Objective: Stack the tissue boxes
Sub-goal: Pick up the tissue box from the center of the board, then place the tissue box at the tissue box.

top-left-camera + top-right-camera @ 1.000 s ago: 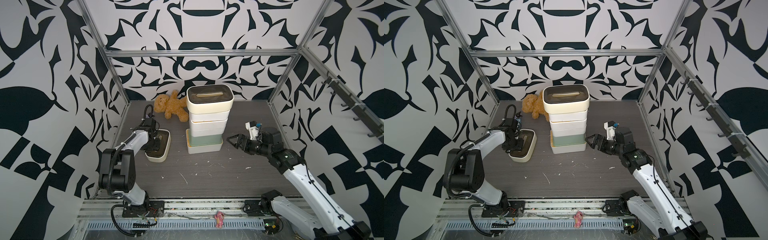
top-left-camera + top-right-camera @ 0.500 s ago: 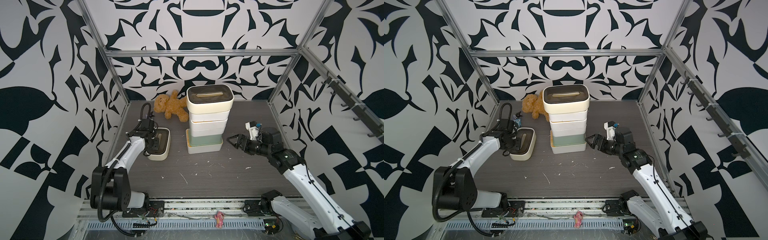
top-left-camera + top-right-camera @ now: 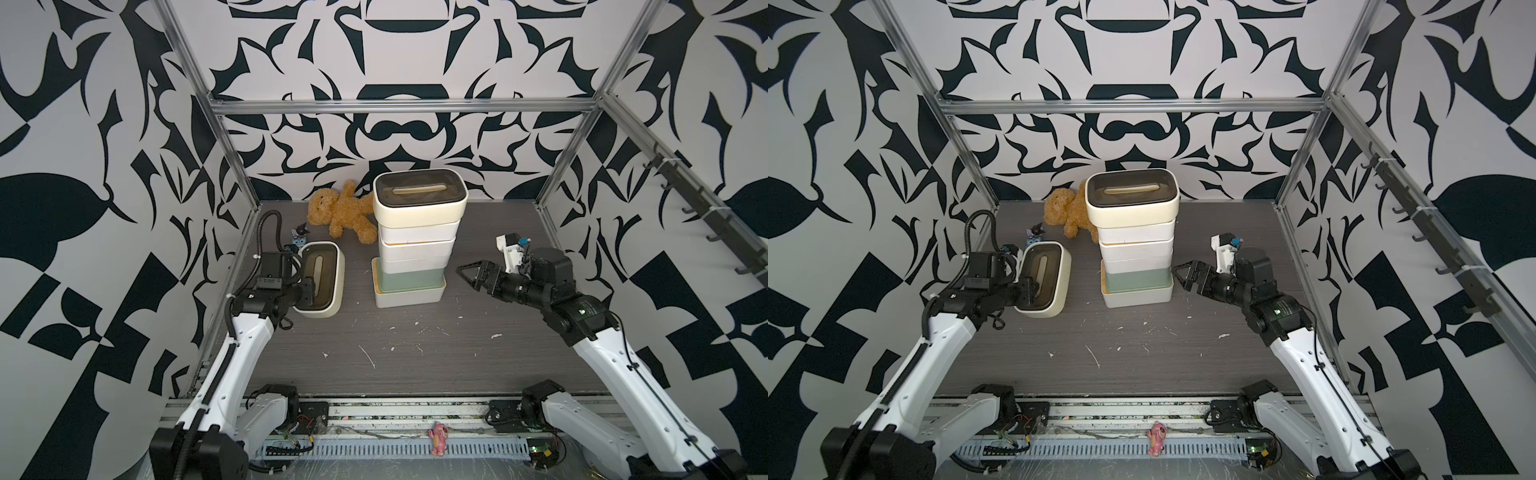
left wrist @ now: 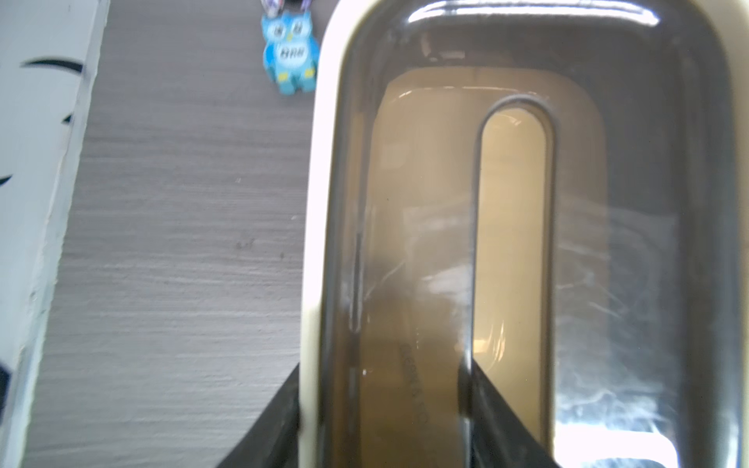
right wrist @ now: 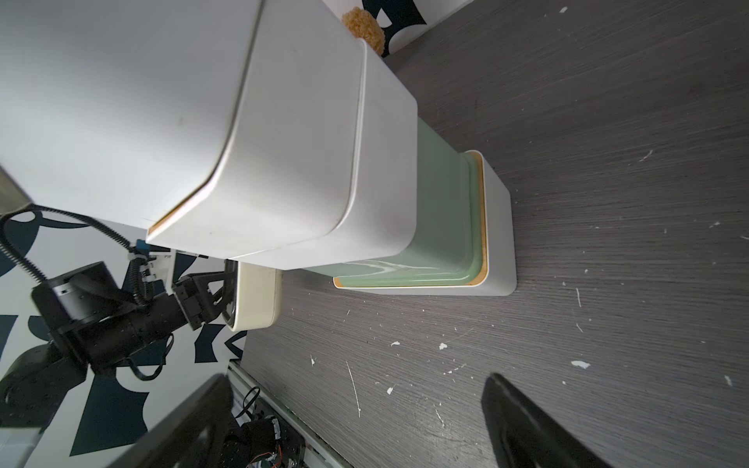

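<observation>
Wall [image 3: 174, 249] near cream box [image 3: 330, 272]; stack [image 3: 415, 249] stands apart.

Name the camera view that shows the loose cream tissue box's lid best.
Left wrist: the loose cream box fills the picture, dark lid and slot sharp, left gripper straddling its wall. Both top views show it small and distant. Right wrist catches only one end.

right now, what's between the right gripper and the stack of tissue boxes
Only bare dark tabletop with white flecks; the open right gripper stands apart from the stack, seen in both top views and the right wrist view.
</observation>
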Tool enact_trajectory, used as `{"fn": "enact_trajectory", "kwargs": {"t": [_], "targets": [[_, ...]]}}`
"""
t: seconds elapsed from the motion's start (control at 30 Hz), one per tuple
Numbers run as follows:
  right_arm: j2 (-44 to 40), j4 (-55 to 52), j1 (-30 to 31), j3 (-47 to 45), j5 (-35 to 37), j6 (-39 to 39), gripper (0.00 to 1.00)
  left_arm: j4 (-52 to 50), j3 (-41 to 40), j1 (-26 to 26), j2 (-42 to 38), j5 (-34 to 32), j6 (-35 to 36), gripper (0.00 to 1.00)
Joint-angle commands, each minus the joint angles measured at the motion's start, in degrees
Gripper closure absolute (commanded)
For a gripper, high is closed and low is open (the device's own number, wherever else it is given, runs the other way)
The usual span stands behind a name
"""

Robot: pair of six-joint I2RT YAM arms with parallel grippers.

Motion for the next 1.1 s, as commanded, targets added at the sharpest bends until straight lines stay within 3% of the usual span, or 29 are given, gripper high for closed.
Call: {"fn": "enact_trajectory", "kwargs": {"t": [0.0,0.3,0.67,1.07], "targets": [[-2.2,0.4,0.1,2.4,3.7,-0.9,0.01,2.7,-1.5,-0.5,-6.0,7.3,-2.7,0.49],[-3.6,1.8,0.1,4.9,7.5,4.3,0.01,3.0,-4.5,-1.2,-20.5,14.6,-1.6,0.50],[-1.9,5.7,1.7,10.7,-0.4,3.9,0.02,4.1,-5.6,-2.3,-28.4,21.0,2.6,0.51],[6.8,5.2,27.4,18.9,13.9,-6.5,0.00,4.6,-2.4,-6.5,-26.4,21.6,6.6,0.51]]}}
